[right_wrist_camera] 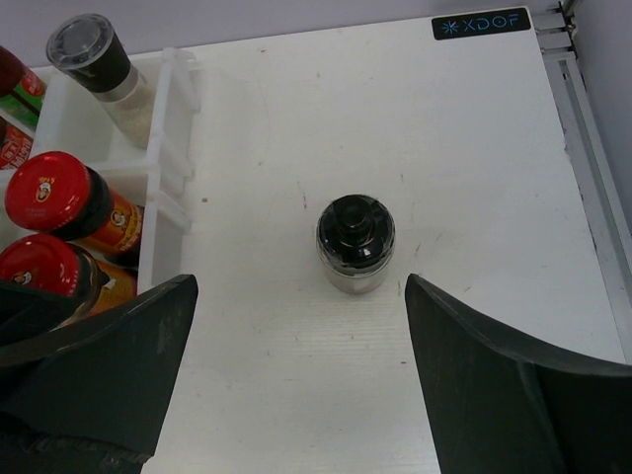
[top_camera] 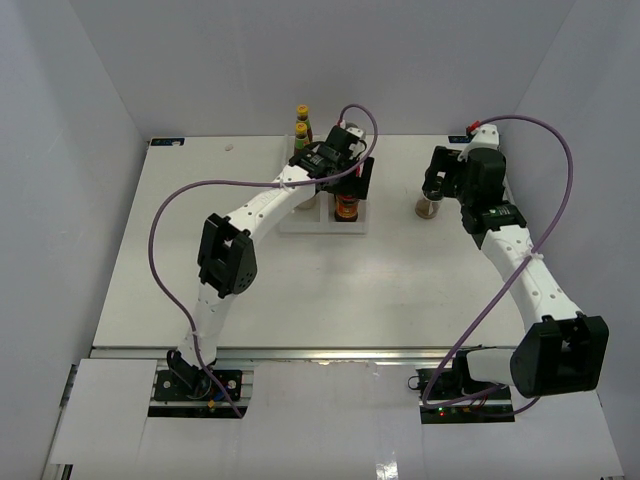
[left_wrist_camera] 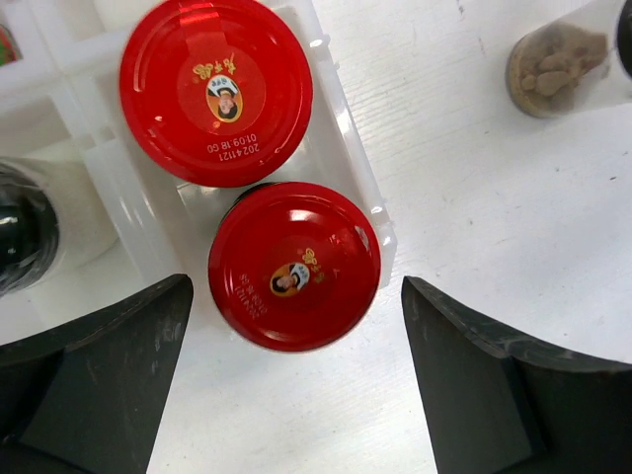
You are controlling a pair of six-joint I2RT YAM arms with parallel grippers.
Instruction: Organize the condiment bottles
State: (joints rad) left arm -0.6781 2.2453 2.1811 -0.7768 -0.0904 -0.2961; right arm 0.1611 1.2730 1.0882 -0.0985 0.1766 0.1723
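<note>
The white tray (left_wrist_camera: 348,148) is holding two red-lidded jars (left_wrist_camera: 215,91), upright, one behind the other along its right wall. It is also holding a grey-lidded shaker (right_wrist_camera: 87,47) at the far right corner and a black-topped shaker (left_wrist_camera: 20,237) left of the jars. Two sauce bottles (top_camera: 303,122) are standing at its far left end. Another black-capped shaker (right_wrist_camera: 355,242) is standing on the table (right_wrist_camera: 474,148), apart from the tray. The left gripper (left_wrist_camera: 296,306) is hovering over the nearer jar, fingers spread wide. The right gripper (right_wrist_camera: 299,296) is hovering over the black-capped shaker, fingers equally wide.

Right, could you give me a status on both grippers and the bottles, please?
Left gripper open over red-lidded jar in tray. Right gripper open over black-capped shaker, loose on table. Nothing blocking.
</note>
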